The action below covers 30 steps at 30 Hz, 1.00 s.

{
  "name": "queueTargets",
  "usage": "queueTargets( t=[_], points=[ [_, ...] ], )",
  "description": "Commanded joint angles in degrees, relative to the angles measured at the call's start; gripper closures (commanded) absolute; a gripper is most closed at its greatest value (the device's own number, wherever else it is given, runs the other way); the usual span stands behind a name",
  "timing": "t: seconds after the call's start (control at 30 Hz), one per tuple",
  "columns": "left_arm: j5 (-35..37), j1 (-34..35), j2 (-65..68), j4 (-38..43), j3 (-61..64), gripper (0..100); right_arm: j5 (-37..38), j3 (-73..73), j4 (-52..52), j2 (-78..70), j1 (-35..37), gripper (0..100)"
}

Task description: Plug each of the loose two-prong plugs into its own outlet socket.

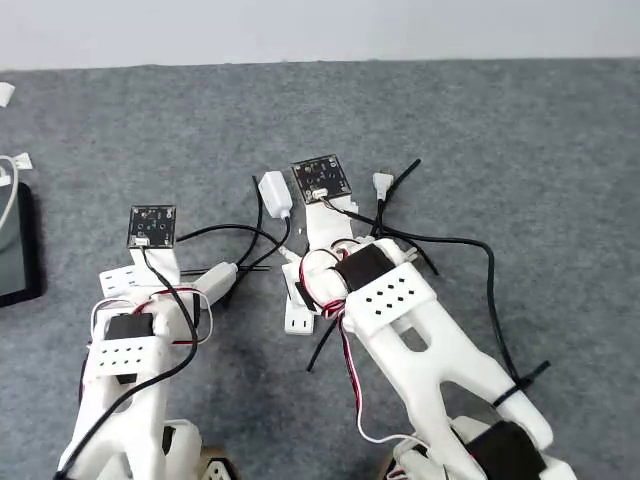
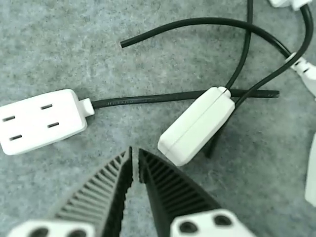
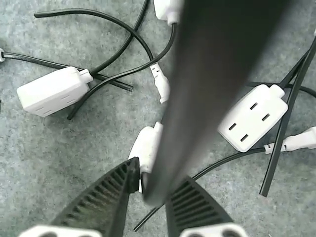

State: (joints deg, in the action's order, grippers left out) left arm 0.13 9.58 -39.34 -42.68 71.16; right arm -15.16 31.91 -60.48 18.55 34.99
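Observation:
My left gripper (image 2: 134, 157) is shut with nothing in it, low over the grey carpet. A white outlet block (image 2: 39, 121) with its slots facing up lies to one side of it, and a second white block (image 2: 197, 126) lies to the other, its black cords (image 2: 187, 95) crossing beyond. My right gripper (image 3: 155, 178) is shut on a stiff black cord (image 3: 212, 74) that rises towards the camera. Beneath it lies a white piece (image 3: 147, 148). A slotted outlet block (image 3: 252, 116), another block (image 3: 49, 91) and a small white plug (image 3: 161, 85) lie around it. From above, a plug (image 1: 383, 182) lies beyond the right arm (image 1: 400, 300).
Black cords tangle between the two arms (image 1: 250, 240). Another white block (image 1: 275, 193) lies just beyond them. A dark flat device (image 1: 15, 245) sits at the left edge. Bare carpet stretches to the far right (image 1: 540, 150).

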Motion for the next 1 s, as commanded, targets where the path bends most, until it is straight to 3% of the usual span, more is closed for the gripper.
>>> queueTargets(
  t=[0.0, 0.67, 0.97],
  points=[
    [0.18, 0.18, -1.32, 1.58, -0.48, 99, -0.35, -1.93, -1.89, 0.22, 0.31, 99.1],
    [0.18, 0.18, -1.23, 1.58, -0.40, 99, -0.26, 3.25, 1.80, 0.22, 0.31, 99.1],
    [0.18, 0.18, -1.32, 1.58, -0.40, 99, 6.95, 10.55, 9.54, -5.67, 2.86, 99.1]
  ],
)
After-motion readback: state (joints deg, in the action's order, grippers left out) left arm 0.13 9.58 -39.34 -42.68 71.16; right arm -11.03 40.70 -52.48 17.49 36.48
